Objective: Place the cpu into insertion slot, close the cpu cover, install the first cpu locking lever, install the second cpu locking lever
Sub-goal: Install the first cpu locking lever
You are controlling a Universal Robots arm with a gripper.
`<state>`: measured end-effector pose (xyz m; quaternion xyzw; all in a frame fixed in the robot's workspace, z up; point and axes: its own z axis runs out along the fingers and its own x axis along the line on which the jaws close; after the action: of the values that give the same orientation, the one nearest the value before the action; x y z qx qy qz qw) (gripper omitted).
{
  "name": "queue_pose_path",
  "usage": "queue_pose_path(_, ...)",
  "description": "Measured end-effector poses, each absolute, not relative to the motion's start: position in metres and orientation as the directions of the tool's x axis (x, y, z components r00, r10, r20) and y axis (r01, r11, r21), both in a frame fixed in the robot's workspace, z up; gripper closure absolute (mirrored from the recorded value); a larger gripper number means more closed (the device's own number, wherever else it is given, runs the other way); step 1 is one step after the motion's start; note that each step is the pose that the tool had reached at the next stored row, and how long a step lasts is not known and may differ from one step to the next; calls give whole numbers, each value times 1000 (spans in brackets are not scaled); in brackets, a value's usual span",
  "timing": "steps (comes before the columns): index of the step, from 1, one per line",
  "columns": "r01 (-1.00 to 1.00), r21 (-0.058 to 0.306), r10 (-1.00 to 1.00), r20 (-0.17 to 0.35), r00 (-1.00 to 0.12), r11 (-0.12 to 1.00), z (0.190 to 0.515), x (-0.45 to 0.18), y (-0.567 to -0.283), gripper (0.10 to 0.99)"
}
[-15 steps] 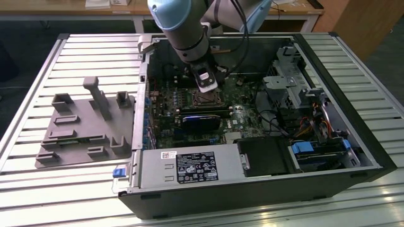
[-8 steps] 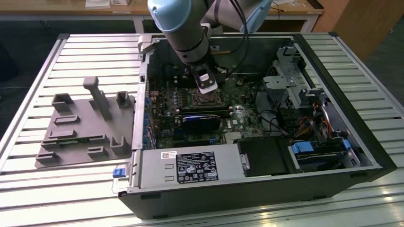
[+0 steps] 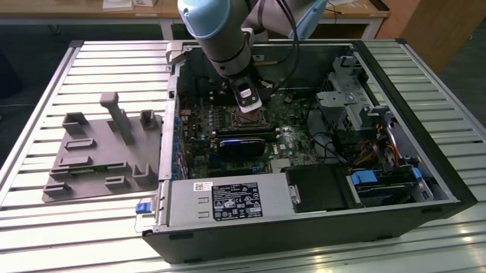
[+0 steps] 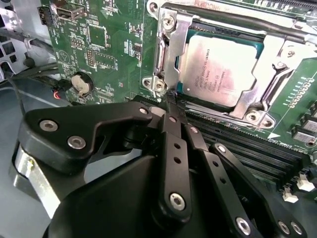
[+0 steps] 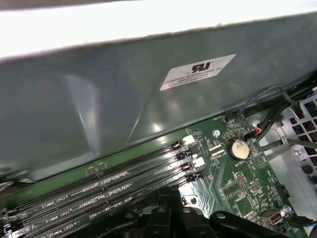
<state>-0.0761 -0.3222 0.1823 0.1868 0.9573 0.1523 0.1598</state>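
Beside the seated cpu (image 4: 218, 67), the hand (image 4: 168, 103) is pinched closed, holding nothing

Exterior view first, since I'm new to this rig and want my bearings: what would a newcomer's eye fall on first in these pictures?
The robot arm reaching into the open computer case on the slatted table stands out in the exterior view. In the second wrist view, the cpu gleams, framed by the silver cpu cover, just beyond the black gripper.
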Motion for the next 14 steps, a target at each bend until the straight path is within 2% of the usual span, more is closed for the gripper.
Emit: queue_pose_path(14,309,351,406,-249,-879,884,217,-76,-322,984)
